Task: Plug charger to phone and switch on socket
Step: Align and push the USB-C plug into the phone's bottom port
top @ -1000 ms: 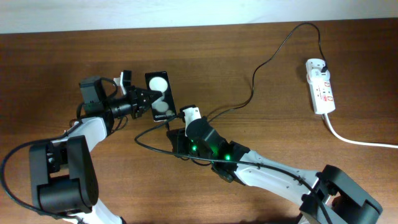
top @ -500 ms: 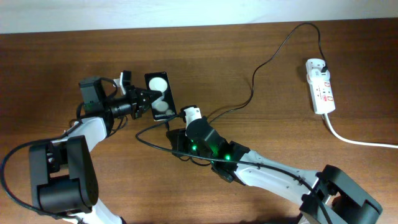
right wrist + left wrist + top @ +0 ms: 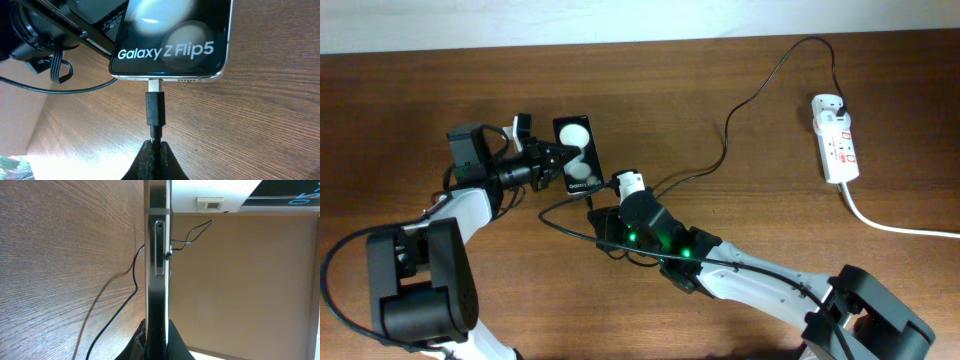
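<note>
The black phone (image 3: 578, 155) lies at centre-left, with two white reflections on its screen. My left gripper (image 3: 552, 157) is shut on the phone's left edge; the left wrist view shows the phone edge-on (image 3: 157, 255) between the fingers (image 3: 159, 342). My right gripper (image 3: 598, 197) is just below the phone's near end. It is shut (image 3: 154, 147) on the charger cable right behind the black plug (image 3: 155, 107). The plug's silver tip sits at the port in the phone's bottom edge (image 3: 172, 40), with part of the tip still showing. The charger cable (image 3: 740, 105) runs to the white socket (image 3: 835, 140) at far right.
The socket's thick white cord (image 3: 890, 225) runs off the right edge. A loop of black cable (image 3: 560, 232) lies on the wooden table (image 3: 440, 70) beside the right arm. A pale wall borders the far side.
The right gripper and the cable loop by the arm have not moved. The left arm and phone have not moved.
</note>
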Action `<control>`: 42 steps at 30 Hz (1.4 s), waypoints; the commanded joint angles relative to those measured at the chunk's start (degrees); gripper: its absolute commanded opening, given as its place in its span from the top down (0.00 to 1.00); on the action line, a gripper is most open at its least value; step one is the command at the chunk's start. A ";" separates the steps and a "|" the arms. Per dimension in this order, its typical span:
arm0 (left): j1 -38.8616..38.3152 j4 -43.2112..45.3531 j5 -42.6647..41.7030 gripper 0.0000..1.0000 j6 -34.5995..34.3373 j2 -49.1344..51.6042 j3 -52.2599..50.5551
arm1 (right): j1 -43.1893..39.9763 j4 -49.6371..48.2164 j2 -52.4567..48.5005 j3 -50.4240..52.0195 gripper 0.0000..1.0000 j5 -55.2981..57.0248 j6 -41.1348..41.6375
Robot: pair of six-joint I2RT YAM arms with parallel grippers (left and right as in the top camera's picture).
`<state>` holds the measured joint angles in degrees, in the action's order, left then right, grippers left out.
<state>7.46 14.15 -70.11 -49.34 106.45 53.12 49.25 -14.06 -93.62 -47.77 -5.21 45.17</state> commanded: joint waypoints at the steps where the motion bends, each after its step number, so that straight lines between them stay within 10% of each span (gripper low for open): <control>1: 0.04 0.44 -1.49 1.00 -0.57 -0.17 0.04 | -0.22 0.13 -0.31 0.00 0.96 1.38 0.83; 42: 0.02 0.81 -1.07 1.00 -0.55 -0.17 0.04 | -0.48 -0.35 -0.31 -0.02 0.96 -0.13 0.33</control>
<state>7.46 14.41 -70.08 -49.34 106.45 53.12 49.25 -14.17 -93.62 -47.77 -6.68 46.28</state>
